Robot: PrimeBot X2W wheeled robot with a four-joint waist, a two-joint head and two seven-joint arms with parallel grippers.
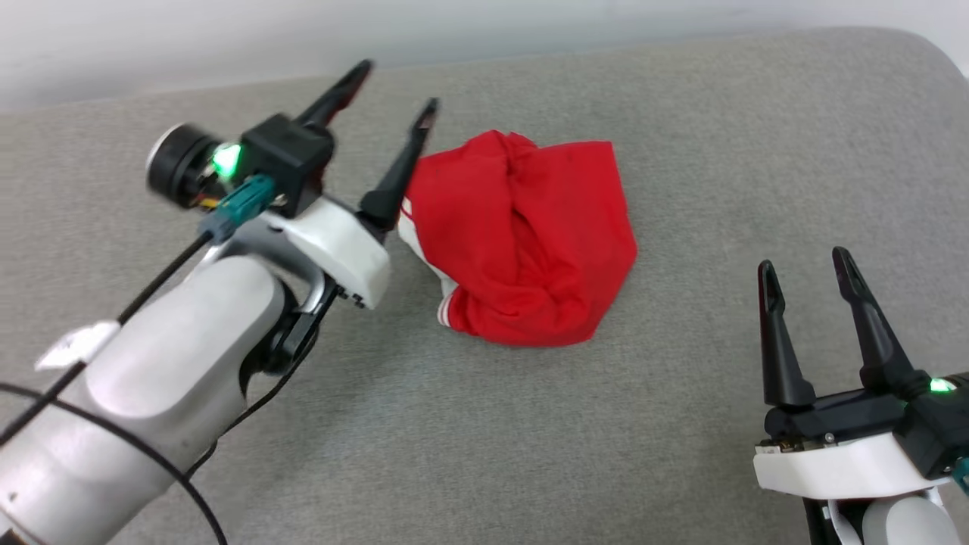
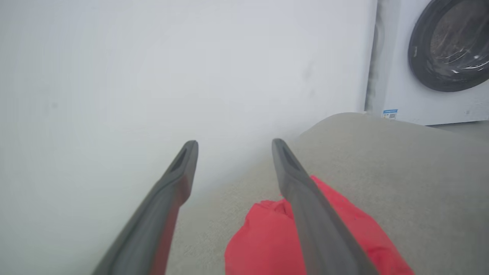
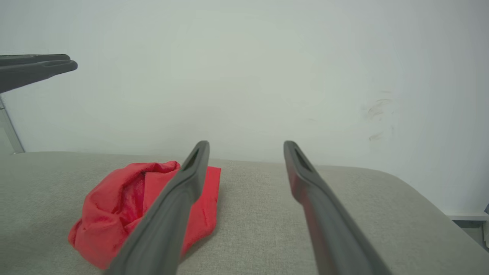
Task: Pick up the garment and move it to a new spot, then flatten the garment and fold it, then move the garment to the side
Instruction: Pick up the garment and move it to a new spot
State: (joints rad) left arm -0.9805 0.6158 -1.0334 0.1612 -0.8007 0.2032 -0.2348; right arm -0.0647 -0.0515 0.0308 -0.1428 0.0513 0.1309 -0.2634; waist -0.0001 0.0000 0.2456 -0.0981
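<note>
The garment (image 1: 522,238) lies in a crumpled red heap with a strip of white and red-striped trim at its left edge, in the middle of the grey padded surface (image 1: 681,151). My left gripper (image 1: 397,83) hovers just left of the heap, raised above it, open and empty. From the left wrist, the garment (image 2: 267,244) sits below and behind the right finger (image 2: 305,206). My right gripper (image 1: 806,265) stands open and empty at the lower right, well clear of the cloth. The right wrist view has the garment (image 3: 126,206) to the left, partly behind a finger (image 3: 179,198).
A white wall (image 3: 244,76) runs behind the padded surface. A white washing machine (image 2: 431,61) with a dark round door stands past the surface's far corner. Bare grey padding (image 1: 469,446) stretches in front of and to the right of the heap. A black cable (image 1: 159,280) trails along my left arm.
</note>
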